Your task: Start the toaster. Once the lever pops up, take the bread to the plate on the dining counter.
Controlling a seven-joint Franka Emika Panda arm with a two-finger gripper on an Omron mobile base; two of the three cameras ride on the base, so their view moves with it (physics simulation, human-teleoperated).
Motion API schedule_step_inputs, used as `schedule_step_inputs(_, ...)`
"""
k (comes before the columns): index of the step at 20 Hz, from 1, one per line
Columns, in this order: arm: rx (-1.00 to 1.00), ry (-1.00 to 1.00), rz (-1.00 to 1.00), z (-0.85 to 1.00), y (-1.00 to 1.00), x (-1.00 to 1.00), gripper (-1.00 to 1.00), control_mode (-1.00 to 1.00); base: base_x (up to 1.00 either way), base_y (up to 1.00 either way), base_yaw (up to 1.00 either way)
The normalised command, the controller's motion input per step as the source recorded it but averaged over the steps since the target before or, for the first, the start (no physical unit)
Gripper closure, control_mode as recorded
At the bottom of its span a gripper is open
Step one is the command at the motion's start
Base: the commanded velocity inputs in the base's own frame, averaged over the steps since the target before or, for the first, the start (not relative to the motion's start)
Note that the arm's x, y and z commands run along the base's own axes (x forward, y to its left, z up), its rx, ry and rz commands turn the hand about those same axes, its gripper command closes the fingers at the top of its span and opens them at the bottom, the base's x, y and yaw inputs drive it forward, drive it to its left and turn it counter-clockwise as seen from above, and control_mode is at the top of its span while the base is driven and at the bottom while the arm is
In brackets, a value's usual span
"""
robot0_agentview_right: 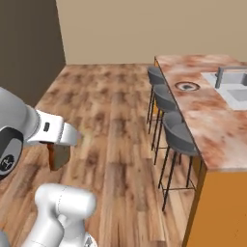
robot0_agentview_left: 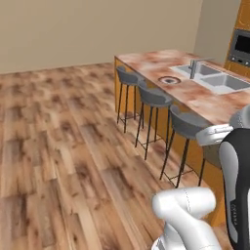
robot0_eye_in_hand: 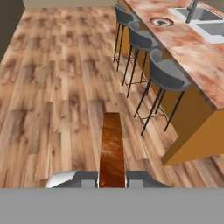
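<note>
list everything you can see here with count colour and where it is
bread: one slice, brown crust edge toward the hand camera, clamped between the gripper's fingers
plate: one, dark rim with pale centre, on the dining counter near the sink
dining counter: one, pink-and-rust marbled top on an orange body, right side of the room
sink: one, steel, double basin with a faucet, set in the counter top
stools: three, grey seats on thin dark legs, lined along the counter's floor side
floor: wood planks, brown
oven: one, dark, far right beyond the counter
gripper: one, dark fingers, shut on the bread
</note>
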Motion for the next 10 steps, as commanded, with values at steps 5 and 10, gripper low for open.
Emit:
schedule_step_inputs(5, 0.00, 0.00, 0.00, 0.00, 0.00, 0.00, 1.00, 1.00, 0.55, 0.55, -0.57)
schedule_step_inputs(10, 0.00, 0.00, 0.00, 0.00, 0.00, 0.00, 1.00, 1.00, 0.51, 0.61, -0.57)
